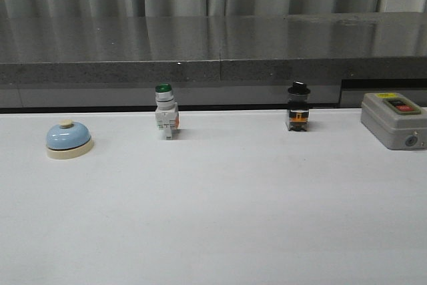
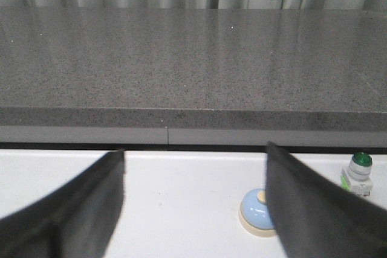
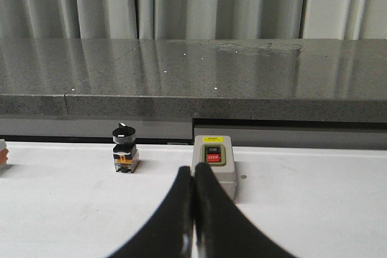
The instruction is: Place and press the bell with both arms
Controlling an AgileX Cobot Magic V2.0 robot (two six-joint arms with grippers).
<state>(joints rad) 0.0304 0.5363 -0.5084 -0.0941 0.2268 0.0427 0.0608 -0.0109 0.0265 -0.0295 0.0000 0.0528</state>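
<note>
The light-blue bell (image 1: 68, 139) with a cream base and button sits on the white table at the left. It also shows in the left wrist view (image 2: 256, 212), partly behind one finger. My left gripper (image 2: 195, 156) is open and empty, short of the bell, its fingers (image 2: 84, 203) wide apart. My right gripper (image 3: 193, 171) is shut and empty, its tips in front of the grey box. Neither arm shows in the front view.
A green-capped white switch (image 1: 165, 111) (image 2: 358, 172) stands mid-left at the back. A black-capped switch (image 1: 298, 107) (image 3: 124, 149) stands mid-right. A grey box with a red button (image 1: 393, 119) (image 3: 213, 167) sits far right. A dark stone ledge (image 1: 213, 51) runs behind the table.
</note>
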